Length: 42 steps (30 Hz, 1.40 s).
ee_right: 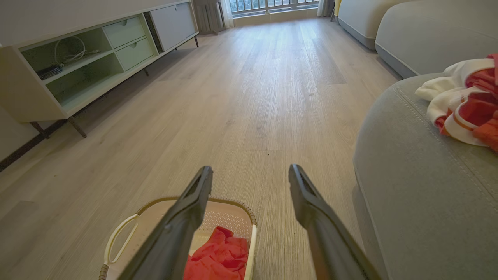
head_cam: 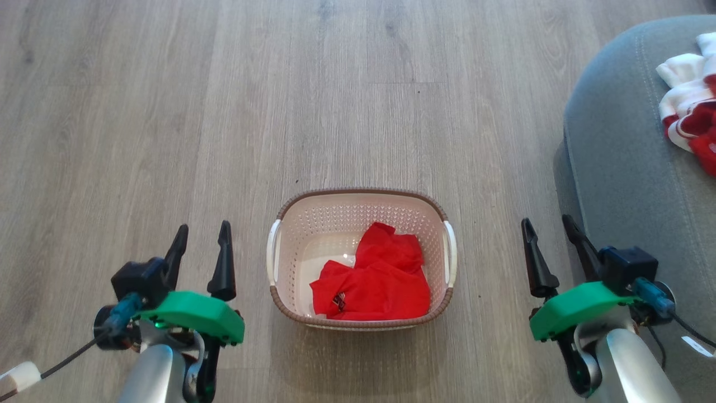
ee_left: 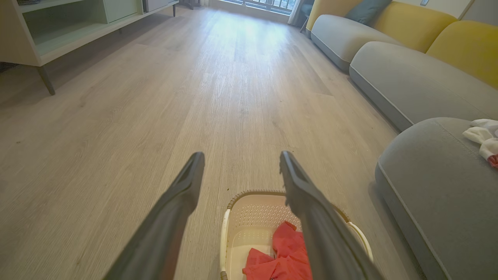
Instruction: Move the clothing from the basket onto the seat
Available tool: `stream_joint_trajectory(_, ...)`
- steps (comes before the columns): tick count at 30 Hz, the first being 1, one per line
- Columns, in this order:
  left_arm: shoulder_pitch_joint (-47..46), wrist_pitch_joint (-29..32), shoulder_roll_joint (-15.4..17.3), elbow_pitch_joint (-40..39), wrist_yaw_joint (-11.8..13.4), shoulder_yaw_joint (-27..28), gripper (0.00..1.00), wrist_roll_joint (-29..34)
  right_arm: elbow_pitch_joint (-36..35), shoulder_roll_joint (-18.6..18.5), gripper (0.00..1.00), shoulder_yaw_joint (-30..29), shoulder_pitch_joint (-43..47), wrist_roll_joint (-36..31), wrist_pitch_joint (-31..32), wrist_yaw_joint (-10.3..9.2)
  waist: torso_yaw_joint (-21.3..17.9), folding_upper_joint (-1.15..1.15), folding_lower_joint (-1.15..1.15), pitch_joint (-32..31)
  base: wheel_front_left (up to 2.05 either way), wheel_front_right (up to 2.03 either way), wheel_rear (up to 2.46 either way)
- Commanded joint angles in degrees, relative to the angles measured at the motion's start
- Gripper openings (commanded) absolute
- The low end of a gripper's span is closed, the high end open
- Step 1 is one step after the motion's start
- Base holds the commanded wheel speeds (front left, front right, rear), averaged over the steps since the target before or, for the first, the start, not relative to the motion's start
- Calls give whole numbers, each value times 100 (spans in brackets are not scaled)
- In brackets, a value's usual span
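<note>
The cream basket (head_cam: 291,235) with a brown rim sits on the wood floor between my arms. A plain red garment (head_cam: 373,280) lies crumpled inside it, toward its near right side; the same red garment (ee_right: 218,258) appears low in the right wrist view. The red-and-white garment (head_cam: 689,109) with white sleeves rests on the grey seat (head_cam: 621,168) at the right edge. My left gripper (head_cam: 201,232) hangs open left of the basket, nothing between its fingers. My right gripper (head_cam: 549,224) stands open between the basket and the seat, also empty.
A pale low cabinet (ee_right: 78,74) with open shelves and drawers lines the far left wall. More grey sofa sections with yellow backs (ee_left: 408,74) run along the right. Bare wood floor (head_cam: 358,101) stretches ahead of the basket.
</note>
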Motion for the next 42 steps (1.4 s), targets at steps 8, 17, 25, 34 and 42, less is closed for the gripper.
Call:
stream_joint_trajectory(8,-192,-57,45,-218,2,84,100,2,-434,61,100,22,-259,94,-53,-1,-111,0,0,326,0,0,0)
stream_joint_trajectory(17,-1228,-57,45,231,-85,-506,100,272,-1037,13,100,-328,-918,43,-53,-1,-270,0,0,1750,0,0,0)
stream_joint_trajectory(25,-2732,504,45,1229,-176,-1267,100,422,-1556,48,100,-451,-1525,65,-53,-1,-509,0,0,3163,0,0,0)
stream_joint_trajectory(34,-4225,1534,45,2761,-120,-1926,100,374,-1827,86,100,-235,-2038,229,-53,-1,-958,0,0,4331,0,0,0)
stream_joint_trajectory(42,-4798,1851,45,3368,24,-2461,100,-412,-1863,89,100,-155,-2104,535,-53,-1,-1239,0,0,4719,0,0,0)
